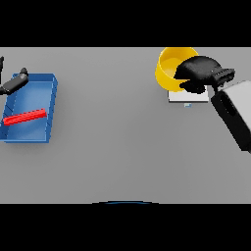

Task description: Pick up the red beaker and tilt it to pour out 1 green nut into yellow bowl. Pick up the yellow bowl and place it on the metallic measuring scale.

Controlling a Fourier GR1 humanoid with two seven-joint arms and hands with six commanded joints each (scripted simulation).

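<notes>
In the head view we see the yellow bowl, round and deep, at the far right of the grey counter, over the pale measuring scale. Our right hand curls over its right rim, gripping it. No writing is readable. Our left hand rests at the blue tray holding the red beaker; we cannot tell its fingers' state.

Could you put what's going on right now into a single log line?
right hand curled on yellow bowl rim | bowl over scale | left hand at blue tray | red beaker in tray
</notes>
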